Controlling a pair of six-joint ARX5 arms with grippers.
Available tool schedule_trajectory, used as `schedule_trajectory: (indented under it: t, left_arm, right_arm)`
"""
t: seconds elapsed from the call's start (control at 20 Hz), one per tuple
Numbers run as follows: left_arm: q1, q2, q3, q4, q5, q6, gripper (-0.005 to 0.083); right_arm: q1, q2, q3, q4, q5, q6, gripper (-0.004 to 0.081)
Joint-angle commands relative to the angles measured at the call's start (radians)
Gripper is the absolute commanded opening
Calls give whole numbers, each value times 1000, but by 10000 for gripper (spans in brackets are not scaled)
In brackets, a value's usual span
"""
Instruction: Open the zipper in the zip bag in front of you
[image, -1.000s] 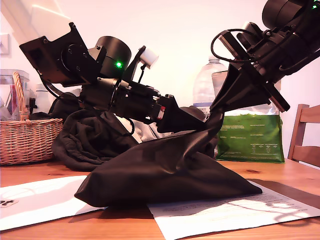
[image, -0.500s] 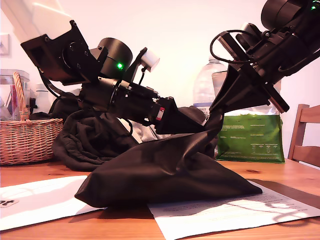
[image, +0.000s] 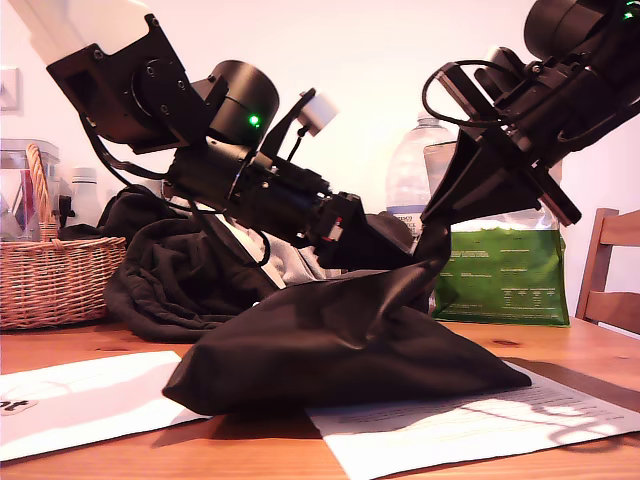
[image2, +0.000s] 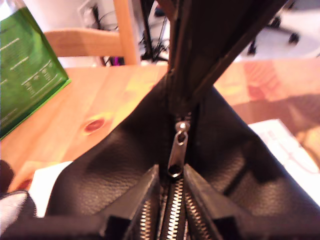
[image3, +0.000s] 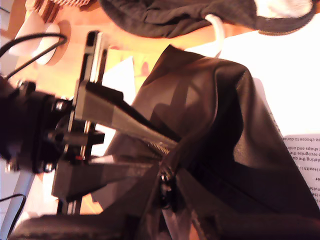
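One zip bag (image: 340, 350), black, on wooden table (image: 600, 355), over two paper sheets (image: 80, 400), peak lifted. One zipper (image2: 172, 220); teeth parted behind one metal pull tab (image2: 178, 150). My first gripper (image2: 171, 182) clamped on pull tab. My second gripper (image: 432, 232) pinched on bag's raised end. Behind: one wicker basket (image: 50, 280), one green pouch (image: 505, 275), one water bottle (image: 415, 175), one clothing heap (image: 180, 275).

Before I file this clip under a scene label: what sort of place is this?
Probably a home, on a wooden table: a wicker basket, a heap of clothing, a wooden chair and a water bottle stand around the zip bag.
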Motion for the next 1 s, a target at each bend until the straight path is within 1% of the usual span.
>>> schedule_trajectory:
  t: [0.0, 0.15, 0.25, 0.4, 0.5, 0.95]
  left_arm:
    - [-29, 11, -16, -3, 5, 1, 131]
    - [-29, 10, -16, -4, 5, 0, 121]
    - [-28, 9, -16, -4, 3, 0, 72]
    - [-28, 9, -16, -5, 2, 0, 29]
    - [-28, 9, -16, -4, 2, 0, -18]
    - [-7, -35, -16, -61, -21, 0, -19]
  right_arm:
    - [4, 6, -1, 28, -5, 1, -12]
    - [4, 6, -1, 28, -5, 1, -13]
    - [4, 6, -1, 28, -5, 0, -13]
    - [4, 6, -1, 28, -4, 0, -13]
    - [4, 6, -1, 28, -4, 0, -13]
    - [4, 6, -1, 29, -3, 0, -13]
